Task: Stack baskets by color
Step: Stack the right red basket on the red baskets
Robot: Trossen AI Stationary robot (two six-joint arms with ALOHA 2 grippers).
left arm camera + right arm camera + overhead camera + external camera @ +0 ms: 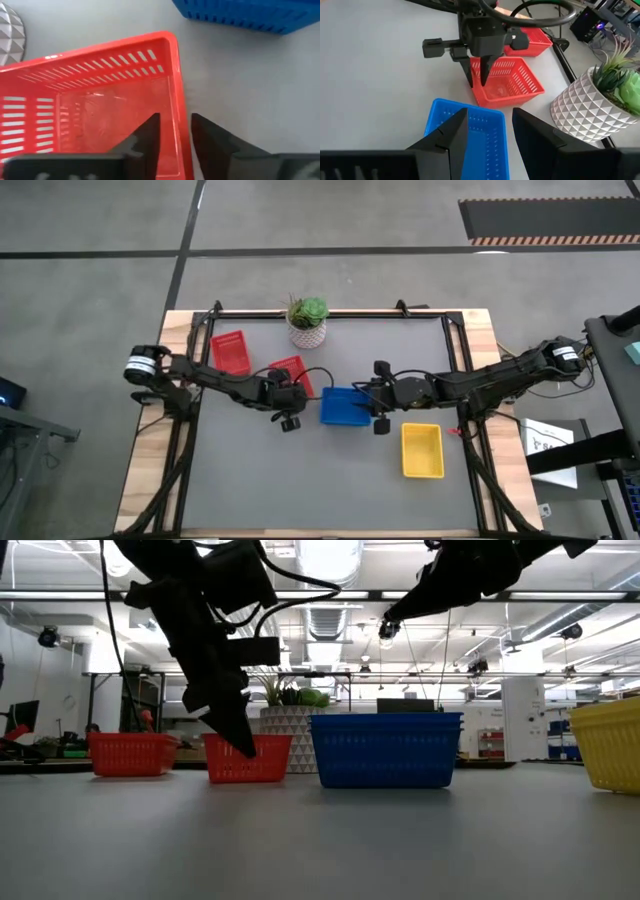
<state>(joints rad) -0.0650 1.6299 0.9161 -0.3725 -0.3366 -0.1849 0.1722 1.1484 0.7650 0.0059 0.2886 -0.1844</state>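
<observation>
Four basket spots show from above, so any nested baskets cannot be counted singly. One red rectangular plastic mesh basket [231, 351] lies at the table's far left; a second red mesh basket [290, 370] sits nearer the middle, partly covered by the left arm. In the low view the blue mesh baskets [385, 749] show two rims, one just above the other, so at least two are nested there. A yellow mesh basket [422, 450] lies toward the near right, cut off at the edge in the low view.

Left gripper [175, 132] straddles one side wall of the second red basket, one finger inside, one outside, with a slim gap to the wall on each side; whether it pinches yet cannot be told. Right gripper [487, 125] hangs above the blue baskets, fingers apart, holding nothing.

Behind the baskets stands a green plant in a white patterned pot [307, 321]. All rest on a grey table top [330, 490] framed in pale wood, on a grey concrete floor. Beyond it, a bright workshop with ceiling pipes and lamps
</observation>
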